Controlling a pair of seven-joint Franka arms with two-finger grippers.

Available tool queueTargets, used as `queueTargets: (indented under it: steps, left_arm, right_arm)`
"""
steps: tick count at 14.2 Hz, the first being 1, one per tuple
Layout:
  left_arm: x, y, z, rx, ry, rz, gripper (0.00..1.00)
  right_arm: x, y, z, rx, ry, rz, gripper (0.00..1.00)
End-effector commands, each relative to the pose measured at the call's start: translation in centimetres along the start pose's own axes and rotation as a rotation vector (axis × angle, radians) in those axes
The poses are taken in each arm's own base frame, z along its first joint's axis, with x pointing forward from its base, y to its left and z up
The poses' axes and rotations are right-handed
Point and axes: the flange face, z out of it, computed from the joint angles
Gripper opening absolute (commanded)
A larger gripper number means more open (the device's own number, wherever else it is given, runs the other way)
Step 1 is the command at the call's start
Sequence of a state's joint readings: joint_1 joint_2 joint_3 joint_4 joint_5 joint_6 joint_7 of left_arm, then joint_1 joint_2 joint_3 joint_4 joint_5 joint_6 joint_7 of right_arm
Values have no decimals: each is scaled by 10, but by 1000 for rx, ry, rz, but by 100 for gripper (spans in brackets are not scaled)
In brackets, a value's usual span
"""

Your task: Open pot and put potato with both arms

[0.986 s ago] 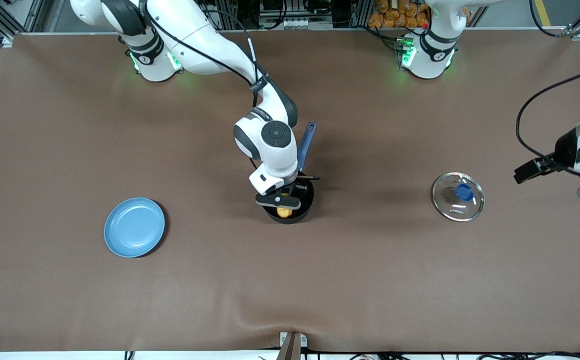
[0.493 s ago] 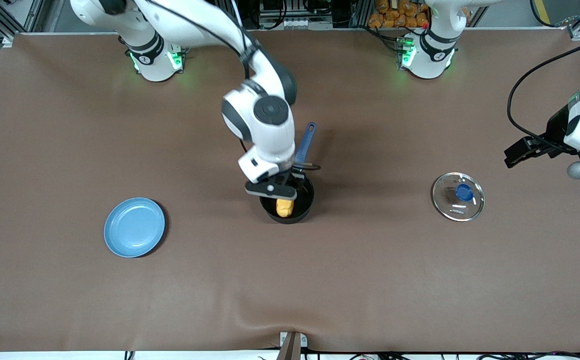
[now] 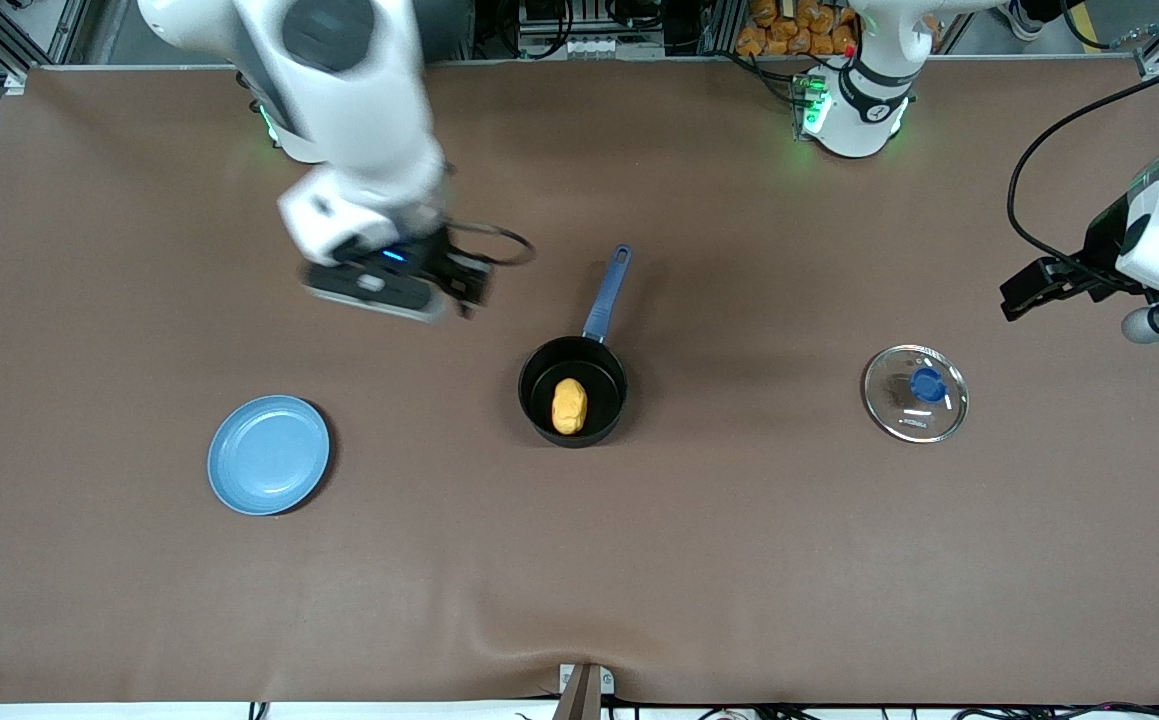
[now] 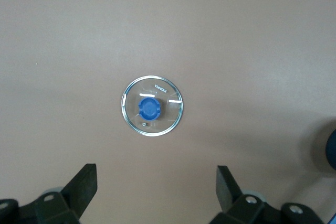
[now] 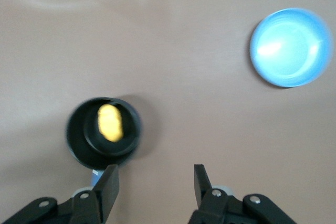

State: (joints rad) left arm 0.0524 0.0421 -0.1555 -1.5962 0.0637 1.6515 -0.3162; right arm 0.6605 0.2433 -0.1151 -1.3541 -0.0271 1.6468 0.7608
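Now the potato (image 3: 569,406) lies in the pot (image 3: 573,391), so the sound move is to draw both arms clear. Right tool (image 5: 156,187), fingers apart and empty, hangs over bare bench (image 3: 639,560); left tool (image 4: 156,190), also spread, hovers above the lid (image 4: 153,106). Potato's long axis runs roughly along the pot's handle (image 3: 607,294), which points toward the arms' bases.

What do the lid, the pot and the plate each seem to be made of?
Lid: clear glass, see-through with glints, blue knob probably plastic. Pot: probably black coated metal, matte inside, blue handle. Plate: glossy light blue, ceramic or plastic; cannot tell which.
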Motion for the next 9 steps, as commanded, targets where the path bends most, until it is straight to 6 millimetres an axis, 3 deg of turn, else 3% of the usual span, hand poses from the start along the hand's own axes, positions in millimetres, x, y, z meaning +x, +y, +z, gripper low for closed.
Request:
queueTargets:
  steps: [1, 6, 9]
  left_arm:
    - [-9, -2, -9, -10, -11, 10, 100]
    - [-10, 0, -23, -13, -3, 10, 100]
    - [-11, 0, -23, -10, -11, 8, 100]
  right_arm:
    - [12, 84, -49, -3, -25, -84, 100]
    - [31, 202, -87, -27, -95, -240, 100]
    - [50, 261, -87, -36, -121, -314, 100]
